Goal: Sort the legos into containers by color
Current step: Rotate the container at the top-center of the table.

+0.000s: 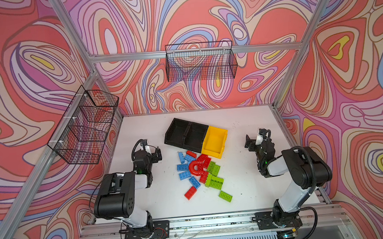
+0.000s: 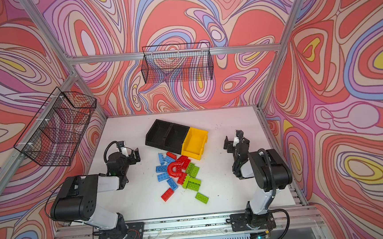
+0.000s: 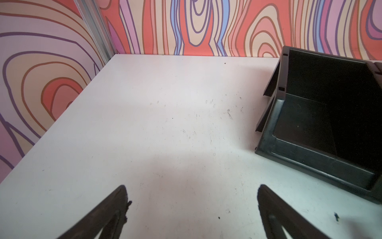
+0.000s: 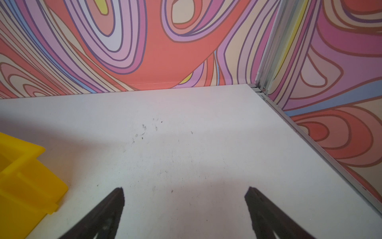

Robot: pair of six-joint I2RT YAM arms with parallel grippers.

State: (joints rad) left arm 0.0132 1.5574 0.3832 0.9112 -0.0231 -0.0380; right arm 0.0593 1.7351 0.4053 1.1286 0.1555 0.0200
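The legos [image 1: 199, 172] lie in a loose pile at the middle of the white table [image 1: 145, 197], seen in both top views. Blue bricks [image 1: 182, 166] are on its left, green bricks [image 1: 215, 181] on its right, and a red arch [image 1: 192, 169] in the middle. One red brick [image 1: 190, 192] and one green brick [image 1: 225, 196] lie apart at the front. Behind the pile stand the containers: two black bins [image 1: 187, 134] and a yellow bin [image 1: 215, 139], all empty. My left gripper [image 1: 158, 154] [image 3: 192, 187] is open, left of the bins. My right gripper [image 1: 248, 142] [image 4: 185, 188] is open, right of the yellow bin [image 4: 24, 180].
A wire mesh basket [image 1: 201, 64] hangs on the back rail and another [image 1: 85, 127] on the left frame. Aluminium posts and patterned walls close in the table on three sides. The arm bases sit on the front rail [image 1: 204, 223].
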